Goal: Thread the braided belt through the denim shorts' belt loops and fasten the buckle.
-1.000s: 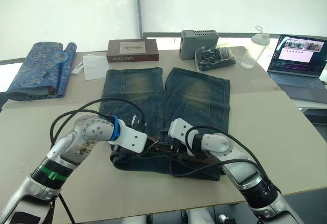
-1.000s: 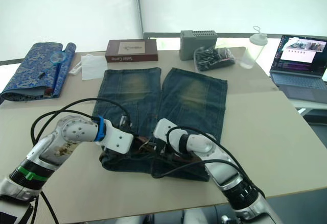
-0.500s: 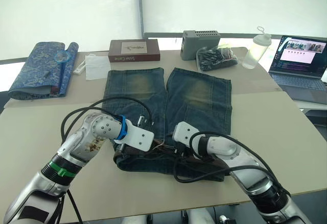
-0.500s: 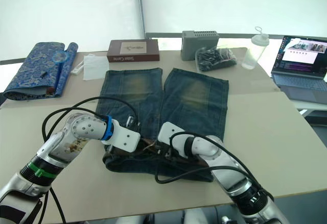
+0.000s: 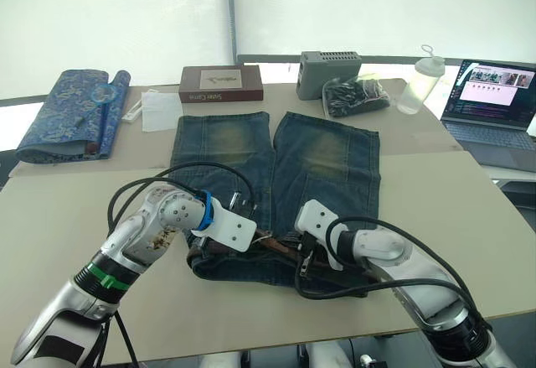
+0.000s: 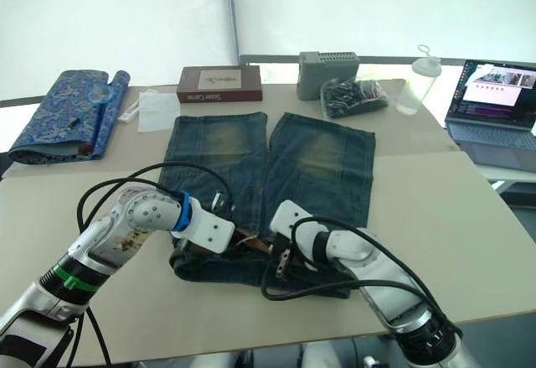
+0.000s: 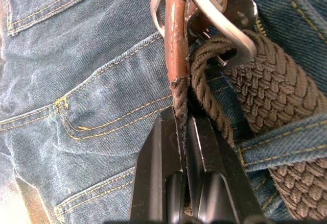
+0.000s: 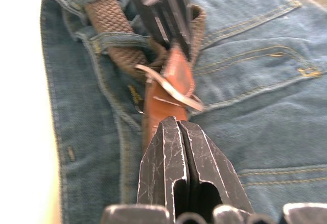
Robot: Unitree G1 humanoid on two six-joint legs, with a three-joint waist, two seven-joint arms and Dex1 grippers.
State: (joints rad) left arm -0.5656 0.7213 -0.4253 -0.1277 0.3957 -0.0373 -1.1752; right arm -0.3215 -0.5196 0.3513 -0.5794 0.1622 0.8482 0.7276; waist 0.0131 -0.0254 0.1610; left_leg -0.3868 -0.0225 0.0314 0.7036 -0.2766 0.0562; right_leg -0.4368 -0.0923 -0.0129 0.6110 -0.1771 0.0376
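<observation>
Braided belt [image 7: 265, 96] threaded under a belt loop [image 8: 118, 41] along the near waistband of the denim shorts [image 5: 322, 154], leather tip poked through the buckle [image 7: 214, 17] at the fly. Left gripper [image 7: 185, 124] clamped on the braid beside the buckle; right gripper [image 8: 178, 127] pinched shut at the tan leather tip, hold unclear. Risk: tip backing out of the frame, prong missing the weave.

Bright window backlight – glare behind table [image 5: 469, 192]; right wrist blurred.

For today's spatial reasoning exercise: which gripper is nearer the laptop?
Right. The right gripper works at the shorts' waistband on the laptop's side; the left gripper sits beside it, toward the fabric roll.
</observation>
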